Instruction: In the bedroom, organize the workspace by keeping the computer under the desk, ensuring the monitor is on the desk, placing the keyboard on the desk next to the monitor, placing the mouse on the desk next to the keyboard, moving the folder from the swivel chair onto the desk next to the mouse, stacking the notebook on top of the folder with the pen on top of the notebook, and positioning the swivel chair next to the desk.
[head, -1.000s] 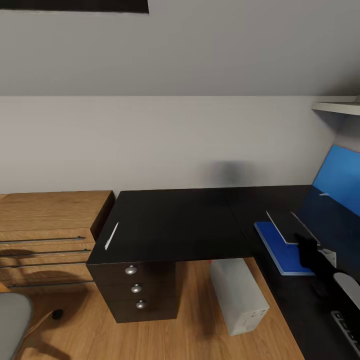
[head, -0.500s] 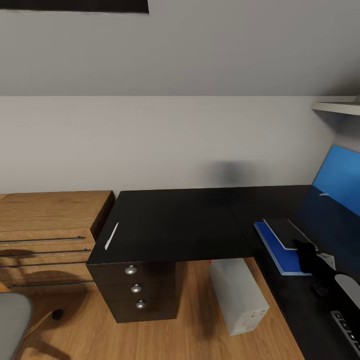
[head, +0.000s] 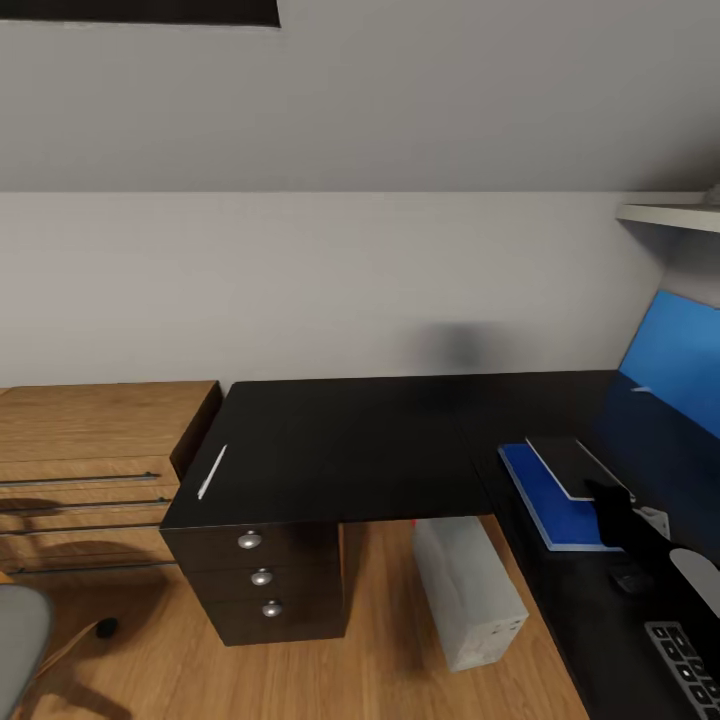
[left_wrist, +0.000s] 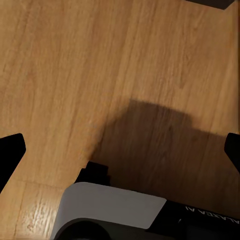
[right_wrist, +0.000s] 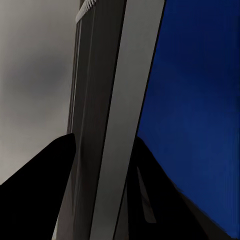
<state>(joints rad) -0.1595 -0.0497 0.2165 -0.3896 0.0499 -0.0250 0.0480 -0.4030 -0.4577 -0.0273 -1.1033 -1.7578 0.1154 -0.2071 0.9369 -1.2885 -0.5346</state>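
The blue folder (head: 545, 490) lies flat on the desk (head: 370, 440), and the grey notebook (head: 575, 465) is still held just above it, so that part of the stack is not yet placed; the right gripper (head: 612, 510) is at the notebook's near edge, and in the right wrist view its two dark fingers (right_wrist: 45, 170) stand either side of the notebook's pale edge (right_wrist: 125, 115), clamped on it. The pen (head: 211, 472) lies on the far left end of the desk near the front edge, well apart from the stack, so it is yet to be carried over and laid on the notebook. The computer (head: 468, 590) stands on the floor under the desk, as asked; the keyboard (head: 685, 660) shows as a corner at the lower right of the desktop, and a small dark shape just beyond it may be the mouse. The swivel chair (head: 20, 640) peeks in at the lower left, apart from the desk, and needs drawing up. The left gripper (left_wrist: 120, 150) hangs over bare wooden floor (left_wrist: 75, 65) with its fingertips spread wide, empty. A light wooden dresser (head: 90, 450) stands just beside the desk's drawer end; nothing lies between the pen and the stack.
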